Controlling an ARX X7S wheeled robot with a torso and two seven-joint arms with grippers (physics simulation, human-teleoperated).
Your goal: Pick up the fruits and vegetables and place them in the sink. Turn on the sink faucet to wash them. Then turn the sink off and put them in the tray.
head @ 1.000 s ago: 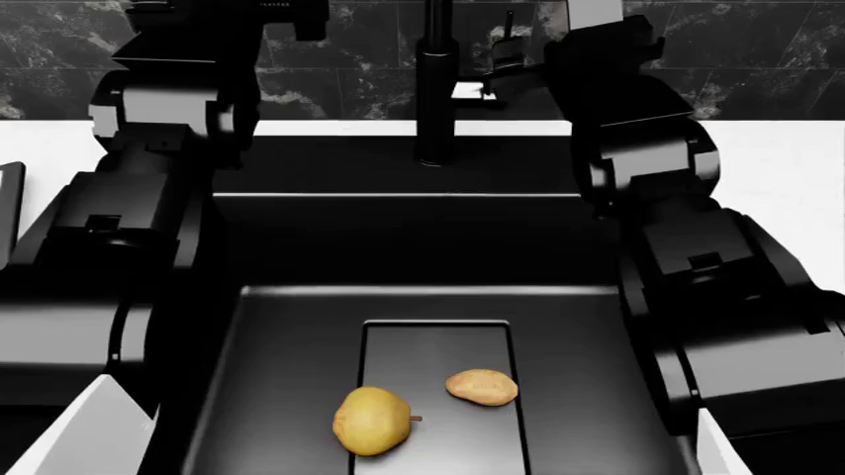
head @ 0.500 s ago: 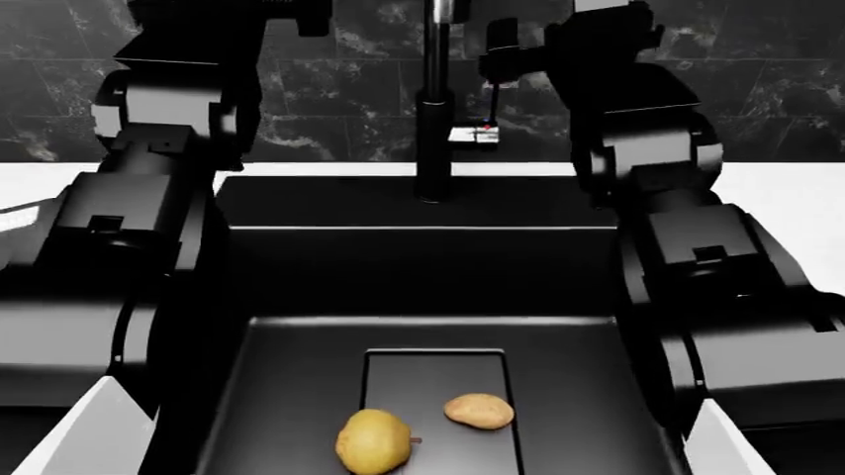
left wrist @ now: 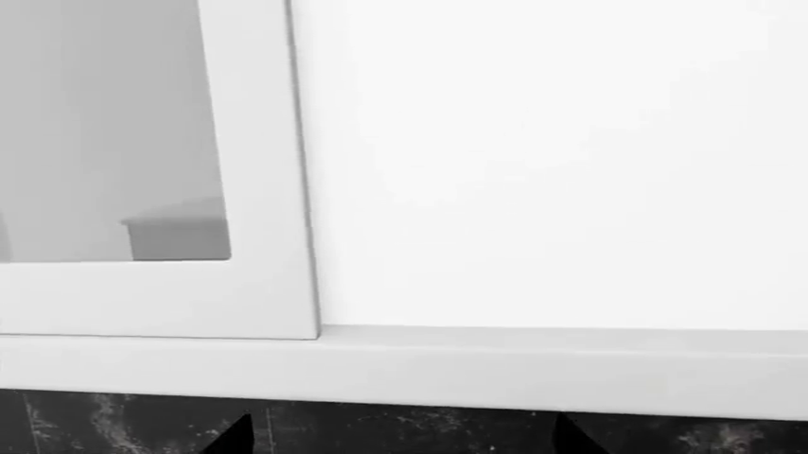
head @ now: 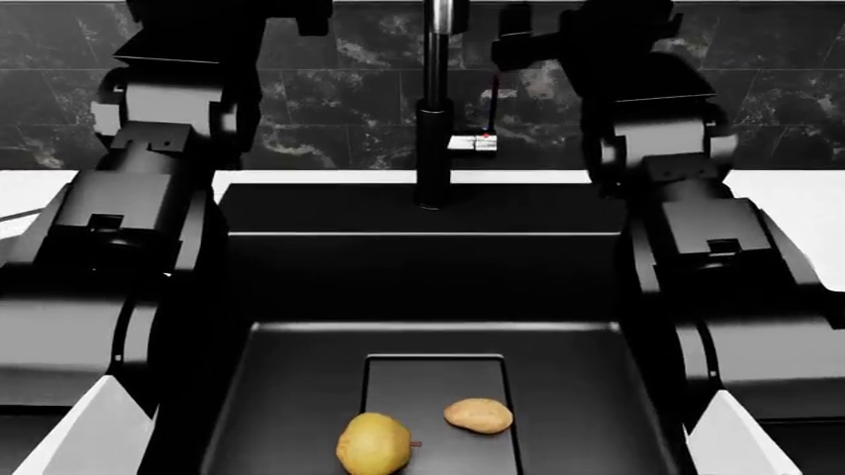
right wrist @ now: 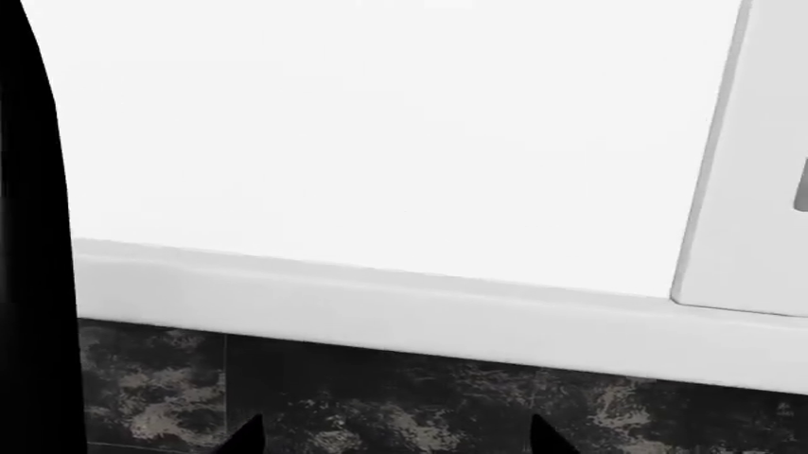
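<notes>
The yellow fruit (head: 374,443) and the tan potato (head: 478,415) lie side by side on the drain plate (head: 436,381) in the floor of the black sink (head: 422,267). Behind the basin rises the black faucet (head: 433,119), its small silver lever (head: 473,142) sticking out toward my right arm. Both arms are raised high. My left gripper (left wrist: 401,440) is open and empty, facing the wall. My right gripper (right wrist: 394,440) is also open and empty, with the faucet column (right wrist: 26,236) beside it. The tray is out of view.
White counter (head: 793,198) runs on both sides of the sink. A dark marble backsplash (head: 343,99) stands behind it. White wall cabinets (left wrist: 543,170) hang above the backsplash, close in front of both wrist cameras. My bulky black arms (head: 119,247) flank the basin.
The head view has tilted up: sink, fruit and potato now sit lower in it, with more backsplash showing. My right arm's end has risen beside the upper faucet column.
</notes>
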